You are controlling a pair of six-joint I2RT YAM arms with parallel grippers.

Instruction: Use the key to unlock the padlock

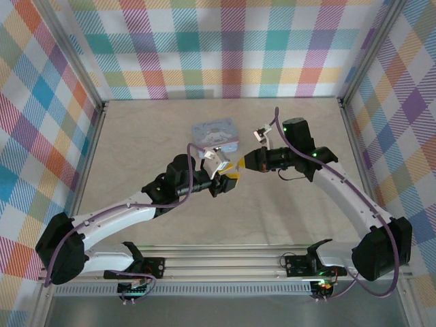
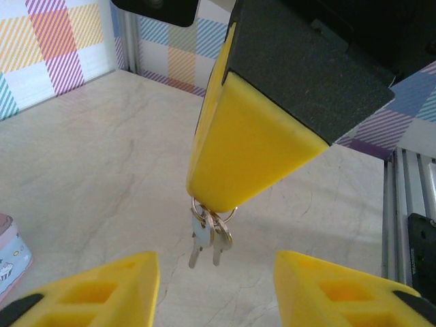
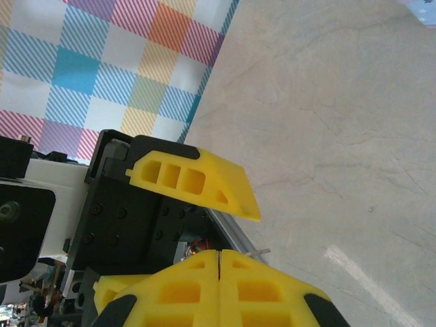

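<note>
Right pincer (image 2: pixel 212 196) pinching keys (image 2: pixel 207 240), left pincer (image 2: pixel 215 276) parted just beside, tin (image 1: pixel 216 133) nearby

The left arm (image 1: pixel 116 218) and the right arm (image 1: pixel 347 187) are curved white shells joined by bulky black joint housings (image 1: pixel 65 248), with thin purple cables (image 1: pixel 275 122) looping alongside. Small green lights (image 1: pixel 286 128) glow on the black parts. The left hand (image 2: pixel 216 259) and the right hand (image 3: pixel 219 255) have bright yellow wedge-shaped plastic fingers (image 2: pixel 102 286) with rectangular hollows and black pads (image 3: pixel 317 306), mounted on matte black blocks (image 3: pixel 116 225) studded with screws.
</note>
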